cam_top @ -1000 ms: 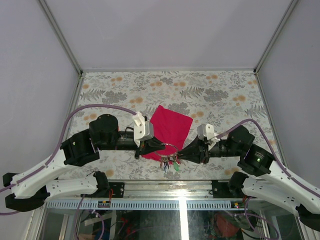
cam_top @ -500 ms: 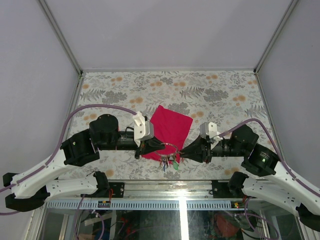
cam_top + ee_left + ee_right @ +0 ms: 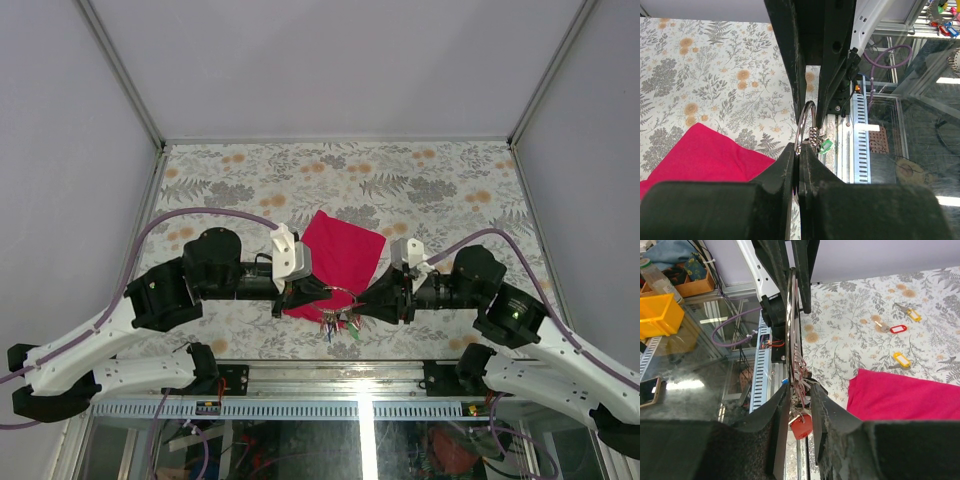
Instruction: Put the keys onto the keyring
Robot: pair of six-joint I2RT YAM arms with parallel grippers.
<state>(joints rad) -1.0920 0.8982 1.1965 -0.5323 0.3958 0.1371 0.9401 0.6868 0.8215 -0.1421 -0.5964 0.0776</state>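
The keyring (image 3: pixel 341 298) is a thin silver ring held up in the air between my two grippers, just over the table's near edge. Its bunch of keys with small coloured tags (image 3: pixel 338 323) dangles below. My left gripper (image 3: pixel 322 296) is shut on the ring's wire (image 3: pixel 806 120), and a green tag (image 3: pixel 826 146) hangs just beyond its tips. My right gripper (image 3: pixel 362 303) stands slightly open around the bunch from the opposite side. The ring (image 3: pixel 790 325) runs along one finger, and a red tag (image 3: pixel 801 426) hangs between the jaws. Loose keys with yellow (image 3: pixel 901 359) and red (image 3: pixel 897 329) tags lie on the table.
A magenta cloth (image 3: pixel 343 254) lies on the flower-patterned table (image 3: pixel 440 190) just behind both grippers. The metal frame rail (image 3: pixel 330 405) runs right below the hanging keys. Grey walls close in the table on three sides.
My right arm has moved left, closer to the keyring, and its jaws have widened a little. The left gripper has stayed in place, still holding the ring.
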